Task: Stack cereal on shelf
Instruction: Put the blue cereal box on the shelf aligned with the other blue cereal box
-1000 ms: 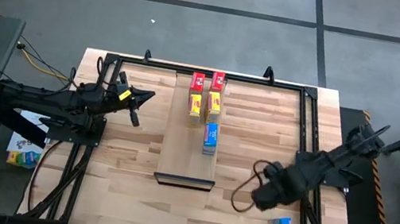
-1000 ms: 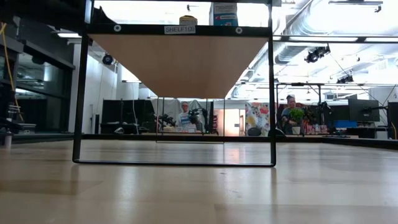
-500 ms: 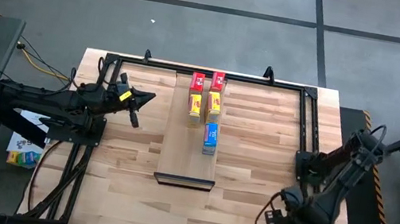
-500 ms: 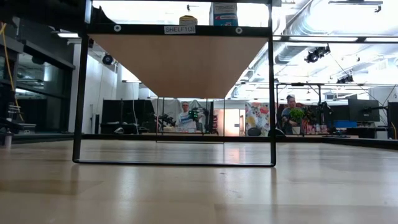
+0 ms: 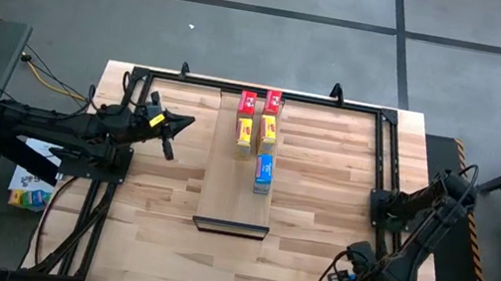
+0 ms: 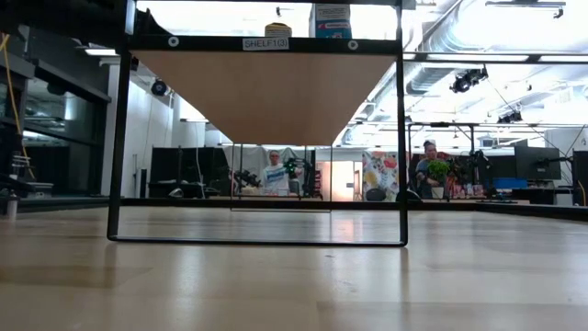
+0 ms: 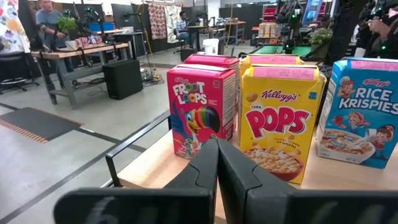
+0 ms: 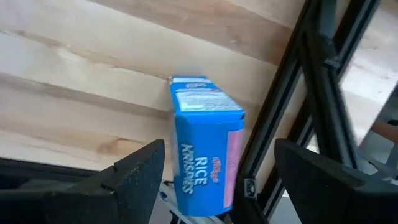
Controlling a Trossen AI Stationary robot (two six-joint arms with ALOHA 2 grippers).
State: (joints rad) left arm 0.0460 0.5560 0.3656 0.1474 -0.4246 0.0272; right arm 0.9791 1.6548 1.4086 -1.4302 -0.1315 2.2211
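the right gripper (image 8: pixel 214 186), fingers apart, hangs over the blue box (image 8: pixel 204 146) near the table's front right corner to grasp it. five boxes already stand on the shelf (image 5: pixel 225 192); the left gripper (image 7: pixel 217 163), fingers together, waits near the table's left edge.

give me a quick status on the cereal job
Right gripper open over the blue cereal box lying on the table. Left gripper shut, waiting beside the shelf. Black frame rail close by.

five cereal boxes (image 5: pixel 260 134) on shelf (image 5: pixel 235 194), far end | sixth box (image 8: pixel 205 146) on table (image 5: pixel 313 191), between right jaws
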